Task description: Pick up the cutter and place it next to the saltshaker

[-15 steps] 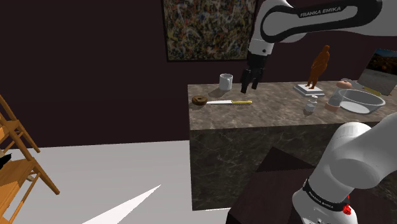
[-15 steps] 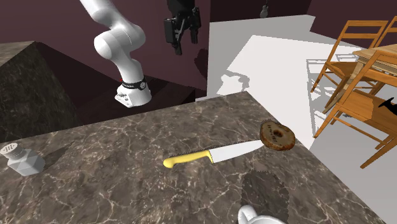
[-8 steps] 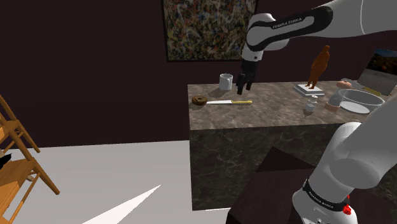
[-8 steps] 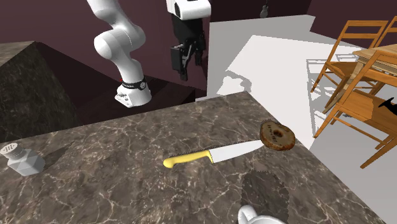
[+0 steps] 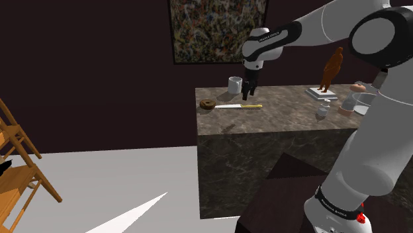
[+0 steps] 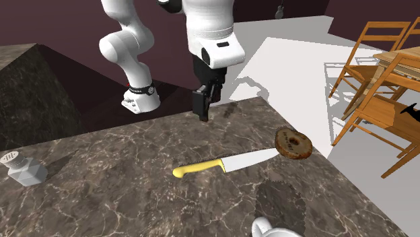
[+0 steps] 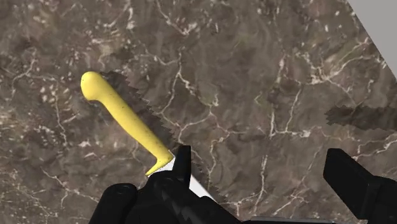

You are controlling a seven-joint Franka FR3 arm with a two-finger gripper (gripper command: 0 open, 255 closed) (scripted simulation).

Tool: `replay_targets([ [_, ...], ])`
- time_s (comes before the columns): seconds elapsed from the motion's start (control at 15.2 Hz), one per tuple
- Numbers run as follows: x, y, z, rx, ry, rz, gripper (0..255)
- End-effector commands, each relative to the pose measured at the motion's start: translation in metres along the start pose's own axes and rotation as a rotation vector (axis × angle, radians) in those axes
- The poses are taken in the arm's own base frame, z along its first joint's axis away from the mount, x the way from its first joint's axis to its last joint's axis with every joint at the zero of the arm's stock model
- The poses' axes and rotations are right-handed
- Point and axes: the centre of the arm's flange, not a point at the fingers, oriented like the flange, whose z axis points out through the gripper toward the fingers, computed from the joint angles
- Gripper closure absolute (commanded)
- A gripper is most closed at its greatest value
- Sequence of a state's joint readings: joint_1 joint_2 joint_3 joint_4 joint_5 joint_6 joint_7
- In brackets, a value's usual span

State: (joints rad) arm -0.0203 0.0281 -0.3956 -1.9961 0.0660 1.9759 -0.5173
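Currently the approach step is in hand. The gripper, fingers apart and empty, hovers over the counter near the knife, which lies flat, well apart from the saltshaker. Next move: centre over the yellow handle and descend.

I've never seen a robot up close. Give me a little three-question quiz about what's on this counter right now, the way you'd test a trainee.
1. True or false: the gripper is shut on the knife.
2. The knife's handle is: A red, B yellow, C blue?
3. Which lies nearer the knife's blade tip, the brown ring or the saltshaker?
Key: 1 false; it is open above the counter, and the knife lies free. 2 B. 3 the brown ring.
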Motion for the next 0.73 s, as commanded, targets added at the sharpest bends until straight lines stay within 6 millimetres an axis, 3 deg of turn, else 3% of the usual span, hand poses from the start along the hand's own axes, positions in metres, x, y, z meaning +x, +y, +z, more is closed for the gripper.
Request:
replay_targets([
  [0.0,0.016,0.017,0.013,-0.005,-0.009,-0.024,0],
  [0.46,0.075,0.076,0.055,-0.02,-0.04,-0.097,0],
  [0.66,0.077,0.079,0.068,-0.021,-0.041,-0.101,0],
])
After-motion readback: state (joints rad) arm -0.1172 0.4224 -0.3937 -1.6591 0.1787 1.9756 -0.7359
